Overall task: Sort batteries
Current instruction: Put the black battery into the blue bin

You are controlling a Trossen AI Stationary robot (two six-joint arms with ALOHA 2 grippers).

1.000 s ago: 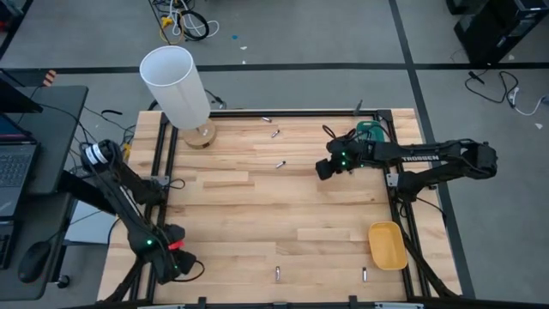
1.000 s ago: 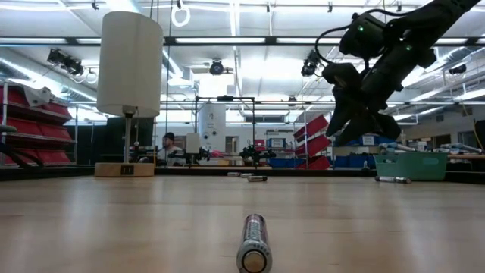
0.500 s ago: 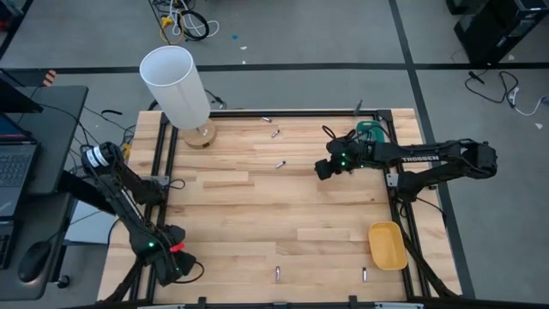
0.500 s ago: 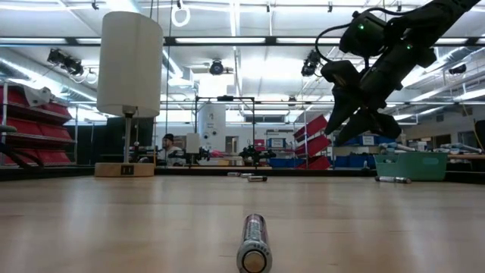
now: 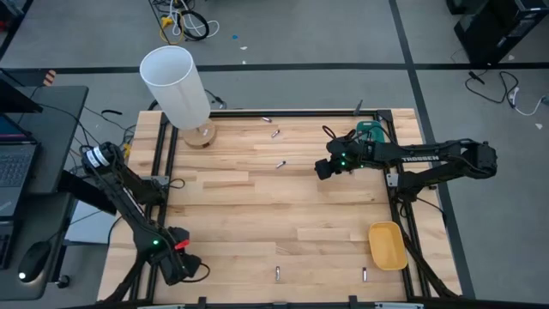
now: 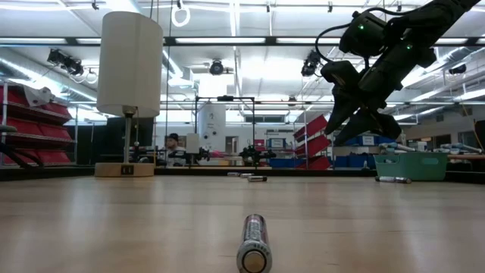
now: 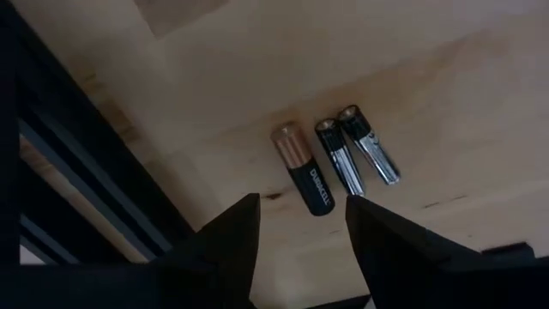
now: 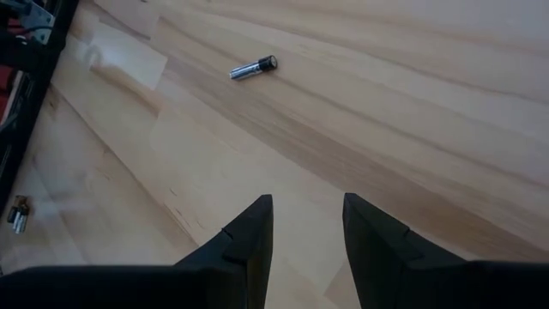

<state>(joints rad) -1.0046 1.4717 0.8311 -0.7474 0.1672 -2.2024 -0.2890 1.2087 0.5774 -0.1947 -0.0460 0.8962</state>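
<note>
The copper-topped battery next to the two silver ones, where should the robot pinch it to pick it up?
Probably around its dark middle. The copper-topped battery lies flat on the wood with two silvery cells close along one side, so a finger there has little room. The open left gripper could come straight down, one finger on each long side, perhaps nudging it clear first.

Both pincers (image 7: pixel 296 225) (image 8: pixel 307 225) agape, empty
</note>
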